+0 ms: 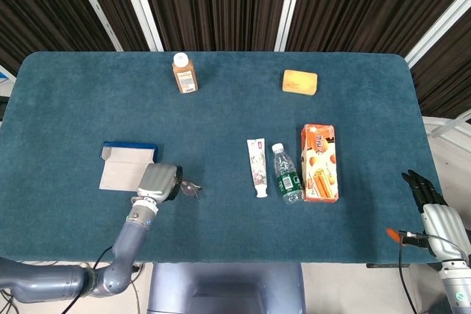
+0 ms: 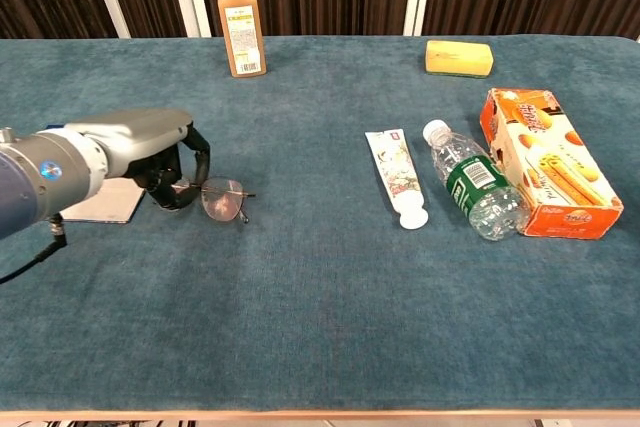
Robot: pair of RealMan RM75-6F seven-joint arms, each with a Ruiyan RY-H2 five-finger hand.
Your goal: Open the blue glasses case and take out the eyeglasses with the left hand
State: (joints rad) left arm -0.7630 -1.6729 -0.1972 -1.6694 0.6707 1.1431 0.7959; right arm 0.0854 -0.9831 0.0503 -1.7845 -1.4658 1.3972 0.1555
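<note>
The blue glasses case [image 1: 128,167] lies open on the left of the table, its pale inside showing; in the chest view only a corner of the case [image 2: 105,202] shows past my arm. My left hand [image 1: 158,182] [image 2: 165,152] is just right of the case and holds the eyeglasses [image 1: 190,189] [image 2: 222,199], which stick out to its right, low over the cloth. My right hand [image 1: 422,187] hangs over the table's right edge, fingers apart, holding nothing.
On the blue cloth stand a brown juice bottle [image 1: 184,73] and a yellow sponge [image 1: 299,81] at the back. A toothpaste tube [image 1: 257,166], a water bottle [image 1: 288,174] and an orange biscuit box [image 1: 319,162] lie right of centre.
</note>
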